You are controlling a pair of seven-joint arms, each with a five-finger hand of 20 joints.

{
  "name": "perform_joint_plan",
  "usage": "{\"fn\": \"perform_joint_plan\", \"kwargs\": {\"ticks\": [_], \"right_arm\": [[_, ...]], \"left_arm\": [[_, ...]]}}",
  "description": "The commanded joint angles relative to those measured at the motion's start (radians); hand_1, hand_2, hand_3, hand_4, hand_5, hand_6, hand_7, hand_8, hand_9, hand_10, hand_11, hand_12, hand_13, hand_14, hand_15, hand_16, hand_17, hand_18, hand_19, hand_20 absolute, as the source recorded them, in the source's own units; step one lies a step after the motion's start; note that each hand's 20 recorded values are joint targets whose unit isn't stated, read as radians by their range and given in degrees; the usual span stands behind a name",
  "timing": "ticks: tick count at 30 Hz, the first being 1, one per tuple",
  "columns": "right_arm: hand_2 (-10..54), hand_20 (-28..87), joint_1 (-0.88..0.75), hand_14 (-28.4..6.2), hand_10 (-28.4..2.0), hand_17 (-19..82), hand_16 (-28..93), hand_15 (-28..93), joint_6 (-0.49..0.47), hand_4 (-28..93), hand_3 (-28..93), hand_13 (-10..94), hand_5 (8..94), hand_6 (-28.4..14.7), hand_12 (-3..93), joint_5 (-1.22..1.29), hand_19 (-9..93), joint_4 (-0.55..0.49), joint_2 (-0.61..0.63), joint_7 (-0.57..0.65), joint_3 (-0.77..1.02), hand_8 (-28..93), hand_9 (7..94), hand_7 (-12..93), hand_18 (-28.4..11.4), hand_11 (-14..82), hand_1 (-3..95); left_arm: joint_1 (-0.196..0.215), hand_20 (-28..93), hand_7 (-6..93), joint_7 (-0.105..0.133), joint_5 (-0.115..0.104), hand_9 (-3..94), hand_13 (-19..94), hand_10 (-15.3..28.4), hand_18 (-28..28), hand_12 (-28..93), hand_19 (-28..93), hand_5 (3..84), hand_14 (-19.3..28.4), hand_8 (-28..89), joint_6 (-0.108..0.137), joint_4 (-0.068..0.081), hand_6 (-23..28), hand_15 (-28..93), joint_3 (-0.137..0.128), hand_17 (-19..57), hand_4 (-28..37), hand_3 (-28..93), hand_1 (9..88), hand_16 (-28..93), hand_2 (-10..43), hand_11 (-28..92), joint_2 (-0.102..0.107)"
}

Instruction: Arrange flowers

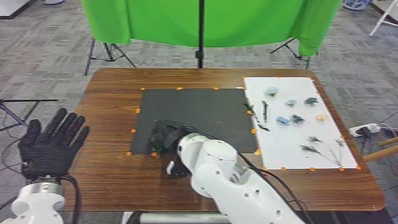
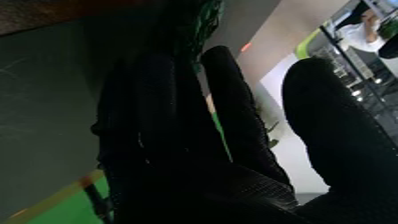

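Over the black mat's (image 1: pixel 204 105) near left part, has the right hand (image 1: pixel 170 134) open, with fingers straight and thumb apart, close to green foliage (image 2: pixel 210 27); cannot tell whether touching it. Left of the mat, has the left hand (image 1: pixel 51 152) spread wide. Right of the mat, displays blue flowers (image 1: pixel 283 120) and dark sprigs (image 1: pixel 311 149) on a white sheet (image 1: pixel 280 159).
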Motion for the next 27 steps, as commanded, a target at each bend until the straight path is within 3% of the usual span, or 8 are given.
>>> {"fn": "perform_joint_plan", "kwargs": {"ticks": [1,4,6,13,16,19,23,27], "right_arm": [[7.2,35,0.003,-20.9,-22.2,19,22,78,0.073,-24,83,42,59.2,-6.0,17.2,0.003,78,0.009,-0.013,0.039,-0.005,-11,47.2,11,-23.6,19.4,26.0],[7.2,34,0.003,-21.0,-22.4,19,22,78,0.076,-23,83,42,59.4,-5.4,17.2,0.012,79,-0.002,-0.009,0.028,-0.002,-11,46.9,11,-23.6,19.5,25.7],[7.1,34,-0.001,-20.9,-22.3,19,22,78,0.071,-23,83,42,59.4,-5.0,17.1,0.051,79,-0.014,-0.011,0.026,0.006,-11,46.6,11,-23.7,19.4,25.5],[6.4,33,-0.032,-21.1,-22.7,19,22,77,0.105,-23,83,41,59.4,-3.8,17.3,0.100,78,-0.105,0.008,0.010,0.045,-11,44.6,11,-23.5,19.2,25.2],[5.1,33,-0.085,-21.3,-23.2,19,21,77,0.202,-23,83,40,56.3,-3.3,17.1,0.132,79,-0.183,0.026,0.019,0.116,-11,43.1,11,-23.7,18.4,24.9],[3.9,34,-0.121,-21.3,-23.3,19,21,76,0.230,-23,82,40,55.0,-3.1,17.0,0.140,80,-0.235,0.067,0.011,0.206,-11,43.0,10,-23.8,18.1,24.8],[2.8,33,-0.179,-21.5,-23.3,19,21,76,0.246,-23,82,40,52.1,-5.2,17.1,-0.042,80,-0.270,0.160,-0.018,0.329,-10,43.1,9,-23.8,18.0,25.2],[1.4,33,-0.274,-21.4,-23.0,19,21,75,0.278,-23,82,40,51.0,-6.5,16.8,-0.116,79,-0.318,0.248,0.048,0.486,-10,44.2,9,-24.0,17.6,26.3]], "left_arm": [[0.013,13,11.7,-0.005,0.006,37.4,30,14.3,12.8,10,34,43.9,12.8,-9,0.008,0.005,8.9,24,0.005,-5.3,-28.3,73,21.3,-4,17.5,20,0.000],[0.013,13,11.7,-0.006,0.005,37.4,30,14.2,12.8,10,34,44.0,12.8,-9,0.008,0.006,8.9,25,0.004,-5.4,-28.3,73,21.2,-4,17.5,20,-0.004],[0.012,13,11.8,0.000,-0.012,37.3,30,14.2,12.8,11,34,43.9,12.8,-9,0.038,-0.001,8.9,25,0.003,-5.4,-28.3,73,21.3,-4,17.5,20,-0.005],[0.020,13,12.2,0.007,-0.016,37.6,30,14.2,12.7,11,34,44.5,12.8,-9,0.027,0.000,9.0,25,0.001,-5.3,-28.3,73,21.6,-4,17.6,21,-0.018],[0.024,13,12.1,0.010,-0.014,37.5,30,14.3,12.7,10,34,44.4,12.8,-9,0.019,0.000,9.0,25,0.001,-5.3,-28.3,73,21.7,-4,17.4,21,-0.025],[0.036,13,12.1,0.019,-0.017,37.4,30,14.2,12.7,10,34,44.1,12.8,-9,0.017,-0.003,9.1,25,-0.007,-5.2,-28.3,74,21.7,-4,17.2,21,-0.033],[0.036,13,12.2,0.021,-0.017,37.4,30,14.2,12.7,10,34,44.1,12.8,-9,0.022,-0.007,9.1,25,-0.012,-5.3,-28.3,73,21.9,-4,17.1,21,-0.041],[0.030,13,12.4,0.030,-0.018,37.5,30,14.3,12.6,10,34,44.3,12.8,-9,0.022,-0.006,9.2,25,-0.016,-5.2,-28.3,73,21.9,-5,17.1,21,-0.051]]}}
